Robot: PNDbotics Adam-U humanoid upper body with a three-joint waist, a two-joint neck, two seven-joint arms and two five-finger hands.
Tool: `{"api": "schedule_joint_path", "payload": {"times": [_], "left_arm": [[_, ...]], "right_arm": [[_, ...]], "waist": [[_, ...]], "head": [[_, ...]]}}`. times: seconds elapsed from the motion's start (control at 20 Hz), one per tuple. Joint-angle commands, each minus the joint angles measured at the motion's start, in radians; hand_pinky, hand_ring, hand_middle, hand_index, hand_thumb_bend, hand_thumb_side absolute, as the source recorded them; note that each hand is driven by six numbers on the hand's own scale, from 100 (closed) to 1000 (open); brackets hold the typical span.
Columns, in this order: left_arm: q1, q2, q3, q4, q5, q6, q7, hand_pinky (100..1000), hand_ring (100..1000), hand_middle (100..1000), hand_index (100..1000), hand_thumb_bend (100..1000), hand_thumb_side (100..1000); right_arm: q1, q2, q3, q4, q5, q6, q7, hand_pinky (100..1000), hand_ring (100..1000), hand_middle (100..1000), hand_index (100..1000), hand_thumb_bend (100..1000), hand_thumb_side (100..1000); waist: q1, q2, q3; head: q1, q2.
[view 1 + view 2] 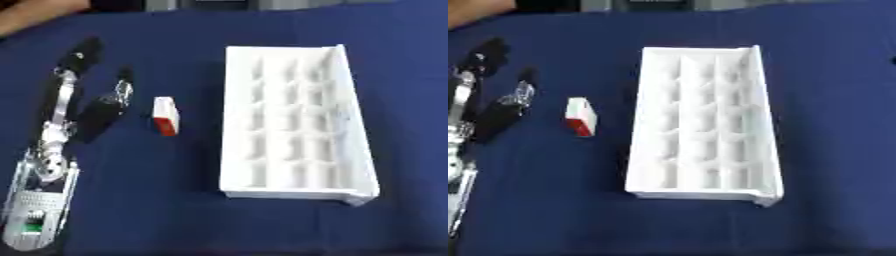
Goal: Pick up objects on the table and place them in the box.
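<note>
On the blue table [175,210], left of the white box [293,190], lies a small red-and-white block [165,116]. Beside it, the left hand [94,112] apparently has fingers spread; closing off-centre could knock the block away.

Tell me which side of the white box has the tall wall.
The right long side of the white box, farthest from the red-and-white object and the left hand; the other sides are low rims.
</note>
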Motion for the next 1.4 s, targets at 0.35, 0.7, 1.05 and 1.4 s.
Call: {"api": "schedule_joint_path", "payload": {"times": [0.35, 0.7, 1.05, 1.4], "left_arm": [[-0.004, 0.018, 0.007, -0.022, 0.000, -0.001, 0.005, 956, 899, 872, 972, 381, 518], [-0.004, 0.018, 0.007, -0.021, -0.002, 0.000, 0.004, 957, 899, 872, 972, 386, 518], [0.001, 0.027, -0.002, -0.005, -0.003, 0.003, -0.007, 956, 898, 872, 972, 397, 524], [0.013, 0.051, -0.011, 0.050, -0.042, 0.022, -0.029, 956, 898, 875, 974, 418, 534]], "right_arm": [[0.000, -0.010, -0.005, -0.021, -0.002, -0.001, -0.001, 614, 665, 713, 813, 100, 993], [0.000, -0.010, -0.005, -0.021, -0.002, -0.001, 0.000, 614, 666, 713, 813, 100, 992], [-0.001, -0.010, -0.004, -0.021, -0.002, 0.000, 0.001, 614, 665, 713, 813, 100, 992], [-0.003, -0.010, -0.003, -0.021, -0.003, 0.000, 0.002, 614, 665, 713, 812, 100, 992]], "waist": [[-0.003, -0.017, 0.001], [-0.003, -0.016, 0.000], [-0.002, -0.016, -0.002], [-0.001, -0.016, -0.006]], "head": [[-0.001, -0.016], [0.000, -0.015], [0.002, -0.017], [0.002, -0.022]]}}
